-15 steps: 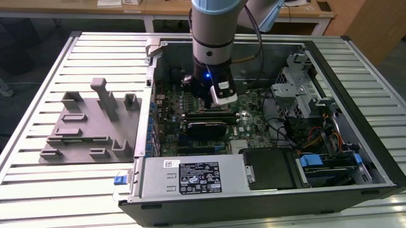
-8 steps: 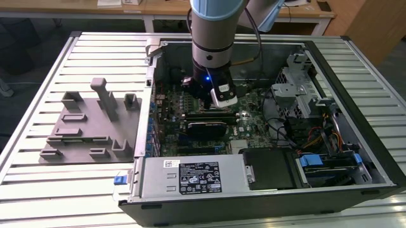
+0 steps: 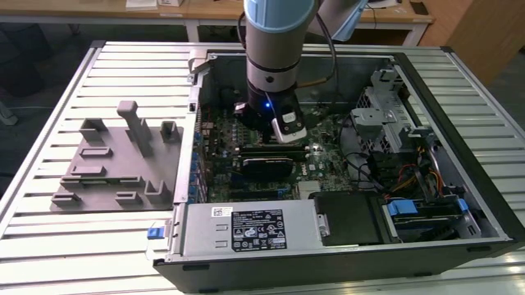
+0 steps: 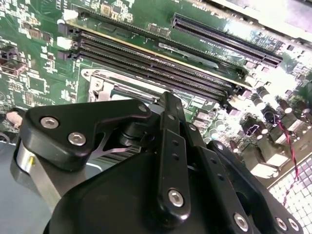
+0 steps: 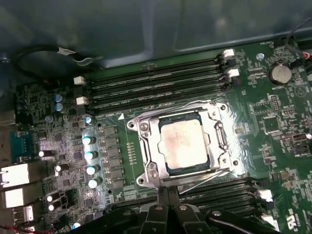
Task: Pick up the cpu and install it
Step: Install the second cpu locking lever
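cpu: silvery square plate, seated flat inside the socket frame in the first wrist view, just beyond the gripper's tip and apart from it.
socket frame: metal, bolted at the corners, surrounding the cpu on all sides; thin lever wire lying along the edge nearest the gripper.
gripper: black linkage, tip near the socket's closest edge in the first wrist view; in the second wrist view finger links drawn up side by side, pressed together; nothing seen between them.
memory slots: long dark rows on the far side of the socket from the gripper; more rows beside the gripper on the near side.
motherboard: green, lying under the gripper, with a round coin cell and small capacitors.
arm: grey and pale blue, reaching down into the open computer case in the exterior view.
power supply box: grey with white label, at the case edge, well apart from the gripper.
desk: slatted metal, carrying the case and a grey fixture block, well apart from the gripper.
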